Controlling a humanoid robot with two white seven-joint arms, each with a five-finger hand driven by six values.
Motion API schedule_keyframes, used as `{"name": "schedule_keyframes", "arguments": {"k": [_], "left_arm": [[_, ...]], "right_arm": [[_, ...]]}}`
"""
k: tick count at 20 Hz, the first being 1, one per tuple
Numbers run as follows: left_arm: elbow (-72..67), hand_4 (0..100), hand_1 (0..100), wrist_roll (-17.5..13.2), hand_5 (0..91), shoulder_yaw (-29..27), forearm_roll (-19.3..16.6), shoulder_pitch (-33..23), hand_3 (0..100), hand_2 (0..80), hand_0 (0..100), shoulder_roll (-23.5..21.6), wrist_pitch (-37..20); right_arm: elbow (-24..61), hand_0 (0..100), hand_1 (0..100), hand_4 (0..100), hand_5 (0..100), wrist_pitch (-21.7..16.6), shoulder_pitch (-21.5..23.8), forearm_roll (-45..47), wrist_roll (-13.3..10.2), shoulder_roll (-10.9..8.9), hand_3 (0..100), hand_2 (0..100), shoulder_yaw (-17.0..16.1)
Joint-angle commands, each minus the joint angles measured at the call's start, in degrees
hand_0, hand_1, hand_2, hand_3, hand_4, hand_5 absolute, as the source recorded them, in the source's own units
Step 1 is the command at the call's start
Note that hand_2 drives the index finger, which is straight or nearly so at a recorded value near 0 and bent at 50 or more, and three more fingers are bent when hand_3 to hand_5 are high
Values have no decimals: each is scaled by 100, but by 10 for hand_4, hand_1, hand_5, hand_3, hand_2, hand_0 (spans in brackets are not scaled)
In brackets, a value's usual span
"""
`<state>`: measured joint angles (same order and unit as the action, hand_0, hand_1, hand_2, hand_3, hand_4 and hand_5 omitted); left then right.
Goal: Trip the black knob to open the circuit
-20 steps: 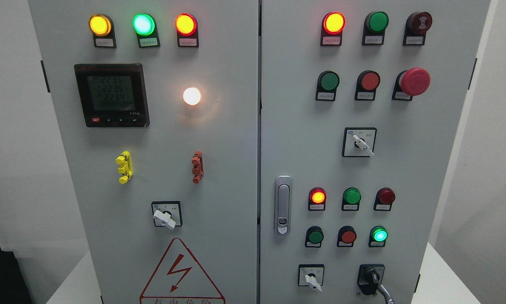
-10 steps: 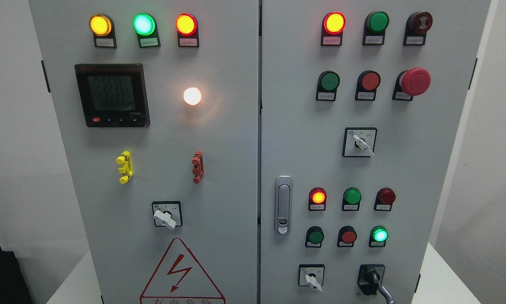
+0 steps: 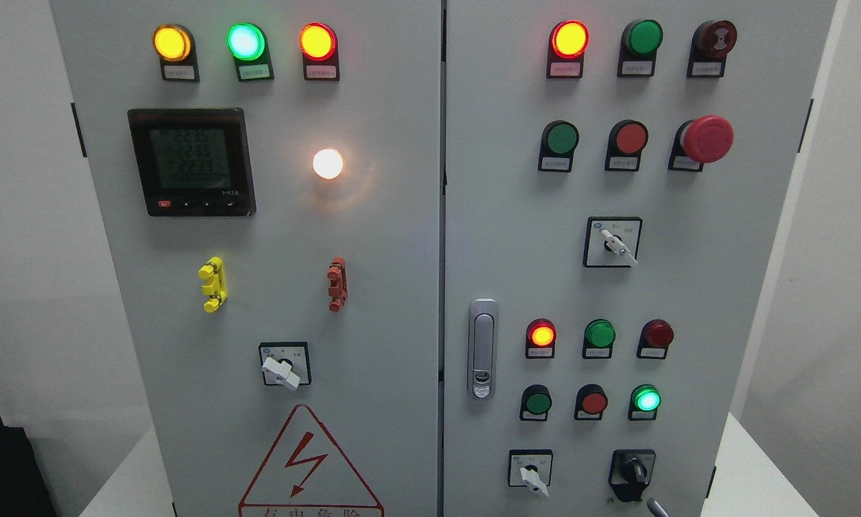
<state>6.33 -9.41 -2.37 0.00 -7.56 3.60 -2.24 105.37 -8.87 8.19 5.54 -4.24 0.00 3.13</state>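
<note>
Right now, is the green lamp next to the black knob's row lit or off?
Lit: the green lamp above the black knob glows bright with a halo.

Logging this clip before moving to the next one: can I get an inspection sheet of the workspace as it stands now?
Surface: grey two-door control cabinet, doors shut, door handle on the right door.
Job's things: black knob at the lower right of the right door, no hand on it.
Clutter: nothing seen on the panel; a black object sits at the lower left.
Hands: the tip of one shows at the bottom edge, just below the black knob.
Cables: none seen.
Surroundings: indicator lamps lit, including a white lamp; digital meter on; red mushroom button; plain pale walls either side.
</note>
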Motion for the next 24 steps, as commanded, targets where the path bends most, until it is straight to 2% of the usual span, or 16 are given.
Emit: {"name": "schedule_keyframes", "arguments": {"k": [1,2,4,5,7,10,12,15,16,18,20,24], "left_arm": [[0,0,389,1,0,0,-132,0,0,0,120,0,-4],[0,0,389,1,0,0,-132,0,0,0,120,0,-4],[0,0,389,1,0,0,-132,0,0,0,120,0,-4],[0,0,389,1,0,0,-132,0,0,0,120,0,-4],[0,0,389,1,0,0,-132,0,0,0,120,0,4],[0,0,389,1,0,0,-132,0,0,0,120,0,-4],[0,0,389,1,0,0,-132,0,0,0,120,0,-4],[0,0,389,1,0,0,-132,0,0,0,120,0,4],[0,0,389,1,0,0,-132,0,0,0,120,0,-4],[0,0,389,1,0,0,-132,0,0,0,120,0,4],[0,0,389,1,0,0,-132,0,0,0,120,0,-4],[0,0,389,1,0,0,-132,0,0,0,120,0,-4]], "right_arm": [[379,0,0,794,765,-19,305,0,20,70,958,0,-5],[405,0,0,776,756,-36,349,0,20,70,947,0,-5],[441,0,0,625,650,-54,437,0,29,70,764,0,-5],[450,0,0,594,616,-54,464,0,38,79,733,0,-5],[493,0,0,428,468,-97,534,0,55,88,521,0,-5],[494,0,0,345,411,-176,631,0,73,88,412,0,-5],[502,0,0,245,335,-186,683,0,90,88,276,0,-5],[537,0,0,109,205,-229,754,0,134,97,135,0,-5],[538,0,0,92,178,-247,754,0,134,97,115,0,-5],[529,0,0,15,60,-273,780,0,143,97,50,0,4],[538,0,0,0,0,-326,824,0,143,88,18,0,13],[546,0,0,0,0,-353,877,0,152,88,0,0,30]]}}
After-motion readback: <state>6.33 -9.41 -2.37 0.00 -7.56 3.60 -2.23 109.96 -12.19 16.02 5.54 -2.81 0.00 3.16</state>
